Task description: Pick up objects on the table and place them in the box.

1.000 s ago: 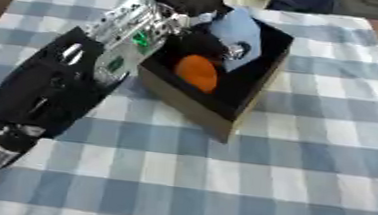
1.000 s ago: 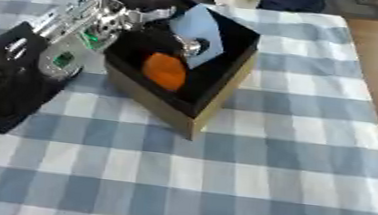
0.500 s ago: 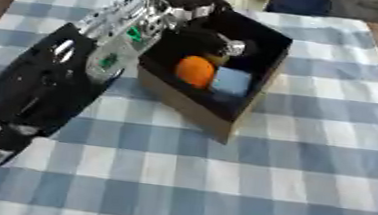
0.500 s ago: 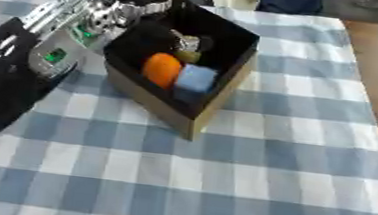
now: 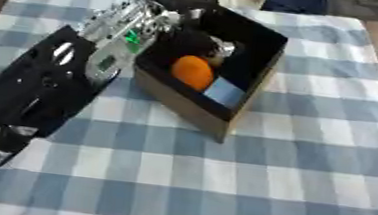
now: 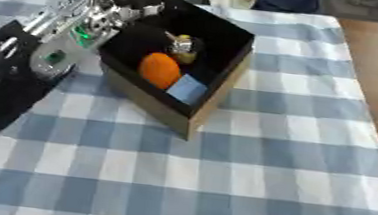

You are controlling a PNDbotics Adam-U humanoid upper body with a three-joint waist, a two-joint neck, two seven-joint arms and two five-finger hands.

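Box (image 6: 213,93) upper centre on checked cloth (image 6: 264,178), holding orange ball (image 6: 160,69), blue block (image 6: 186,89) and small yellow item (image 6: 182,44); left hand (image 5: 177,14) at its upper-left rim, finger state indiscernible, seemingly post-drop.

Blue object (image 6: 187,89) dropped into box (image 6: 215,89); robot hand (image 6: 133,4) still over it.
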